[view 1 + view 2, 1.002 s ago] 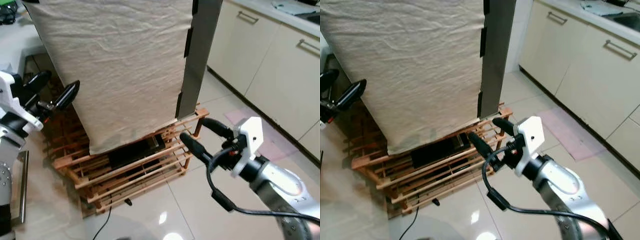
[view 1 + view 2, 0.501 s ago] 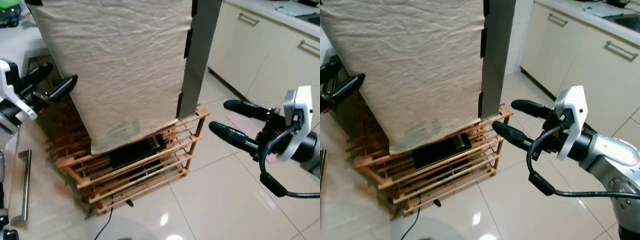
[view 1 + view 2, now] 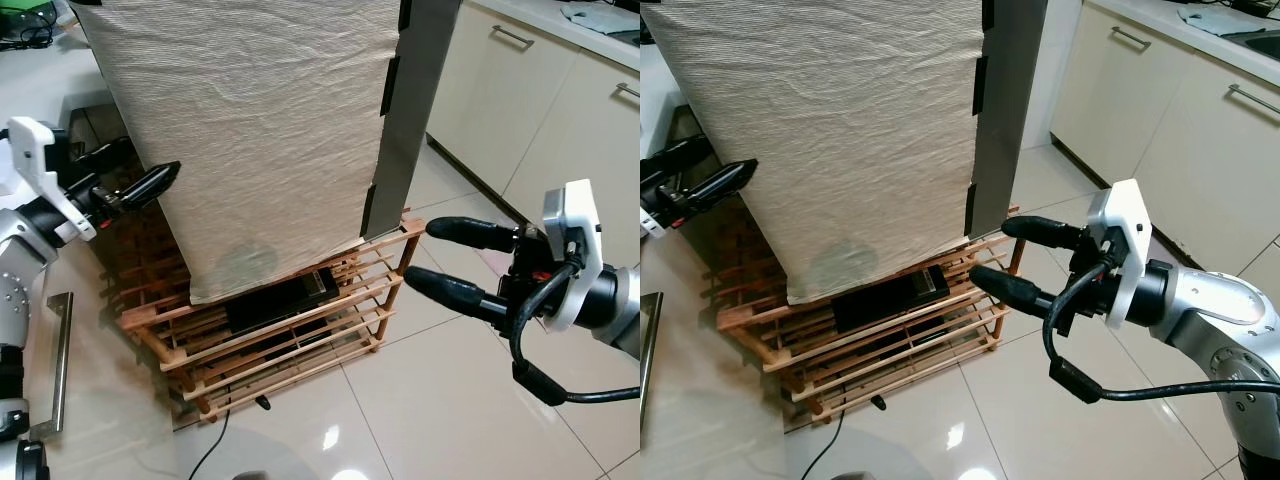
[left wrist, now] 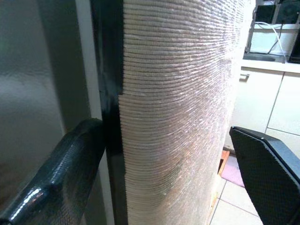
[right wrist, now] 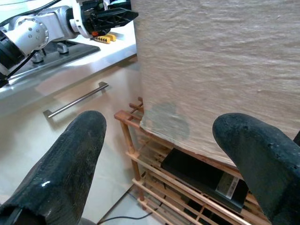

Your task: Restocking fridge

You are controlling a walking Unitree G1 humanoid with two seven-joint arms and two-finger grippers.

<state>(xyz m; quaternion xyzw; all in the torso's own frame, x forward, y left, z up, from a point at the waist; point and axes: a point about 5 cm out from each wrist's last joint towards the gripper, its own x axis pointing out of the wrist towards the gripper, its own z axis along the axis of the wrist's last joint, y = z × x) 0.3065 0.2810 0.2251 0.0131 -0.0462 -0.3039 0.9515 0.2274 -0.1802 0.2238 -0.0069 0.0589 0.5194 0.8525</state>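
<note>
One tall fridge [image 3: 410, 110], grey along its visible edge and draped down the front with a cream woven cloth [image 3: 250, 130], takes up most of the scene; it stands on a low wooden slat rack [image 3: 290, 335] on a glossy pale tiled floor [image 3: 440, 410]. Cream kitchen cabinets [image 3: 540, 110] with metal bar handles run along the robot's right, and a pale cabinet front with a bar handle [image 3: 60, 360] sits at its left. A flat black box [image 3: 285, 300] with a small white label, too small to read, lies on the rack just under the cloth's hem, and a black cable [image 3: 215, 450] trails over the tiles. The left gripper [image 3: 135, 185] is at the cloth's left edge, fingers apart on either side of the fridge's dark corner strip [image 4: 110, 117], closer in than half a second ago. The right gripper [image 3: 1025, 260] hangs in front of the rack's right corner, fingers spread wide and holding nothing, nearer the fridge than before.
</note>
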